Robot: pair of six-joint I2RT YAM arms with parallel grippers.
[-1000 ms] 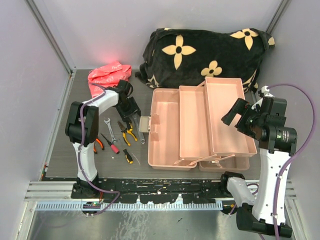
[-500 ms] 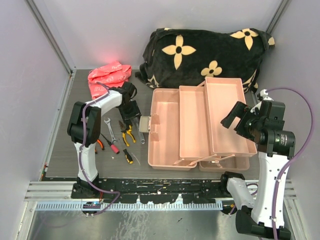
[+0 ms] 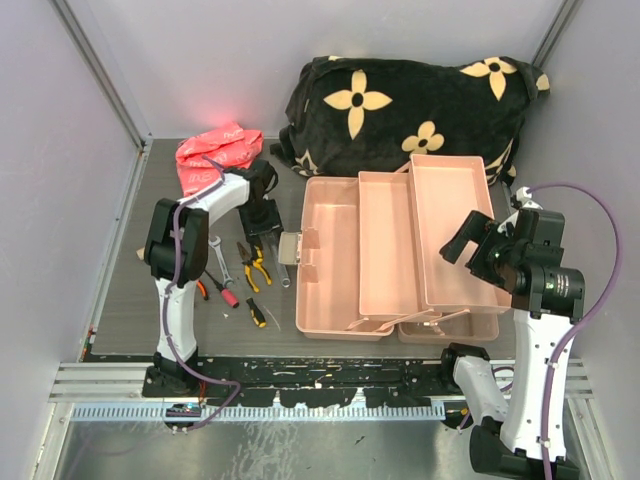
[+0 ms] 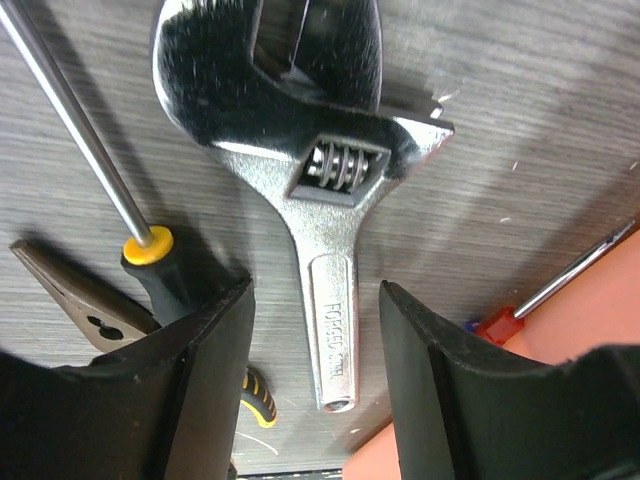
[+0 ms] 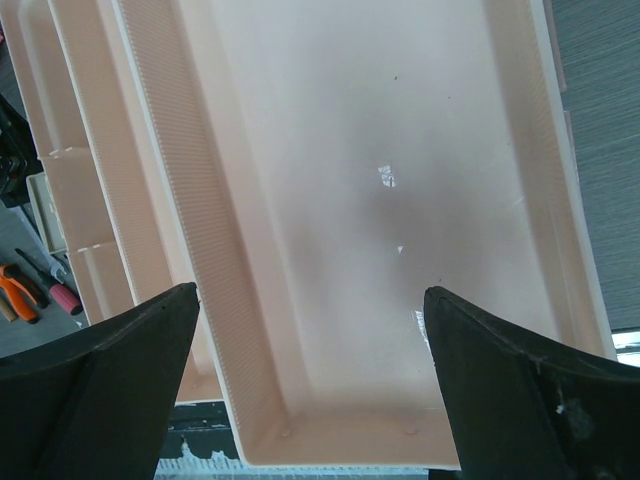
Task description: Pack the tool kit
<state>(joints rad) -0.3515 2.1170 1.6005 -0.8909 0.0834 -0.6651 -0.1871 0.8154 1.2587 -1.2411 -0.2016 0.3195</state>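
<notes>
Starting a pick: straddled the adjustable wrench (image 4: 330, 190), flat on the table (image 4: 520, 120) beside the open toolbox (image 3: 330, 250), with left gripper (image 4: 315, 345) half-open and empty, right gripper (image 5: 310, 340) wide, empty; needed lowering, then closing.

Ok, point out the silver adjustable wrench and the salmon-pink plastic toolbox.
silver adjustable wrench (image 4: 333, 330), left wrist view, on its handle.
salmon-pink plastic toolbox (image 3: 330, 255), top external view, bare floor of its left compartment.

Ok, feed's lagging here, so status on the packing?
Left fingers open, straddling the adjustable wrench handle, not clamped. Right fingers open, empty, over the toolbox tray. Screwdriver lies close beside one left finger.
</notes>
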